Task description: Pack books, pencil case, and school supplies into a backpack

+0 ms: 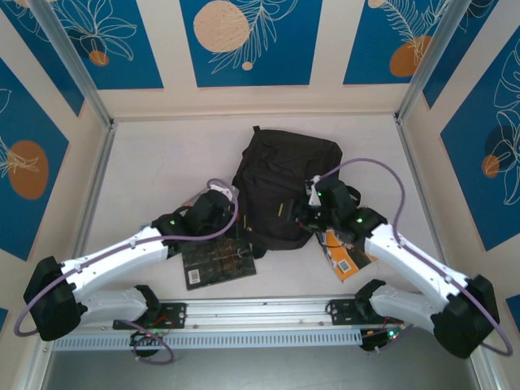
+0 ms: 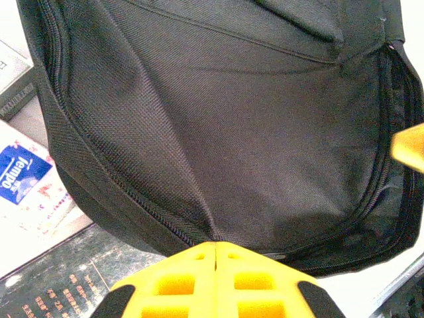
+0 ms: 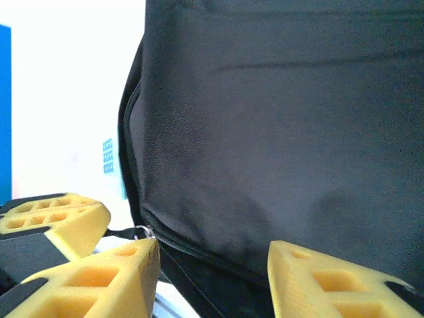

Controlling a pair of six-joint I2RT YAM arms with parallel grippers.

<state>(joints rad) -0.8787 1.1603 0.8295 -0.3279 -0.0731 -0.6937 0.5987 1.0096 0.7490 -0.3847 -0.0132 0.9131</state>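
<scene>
Cloth may slip: the soft, floppy bag edge could drop from the pinch.
Left gripper (image 2: 216, 246), near a thin, flat black book (image 1: 215, 260), squeezes tight on the woven edge of the black backpack (image 1: 280, 183), which lies mid-table. Right gripper (image 3: 213, 252) has its blocky yellow jaws spread apart by the zip (image 3: 141, 232).

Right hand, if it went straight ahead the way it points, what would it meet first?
Probably the backpack: its black fabric lies directly ahead of the open right hand, though depth is unclear.
</scene>
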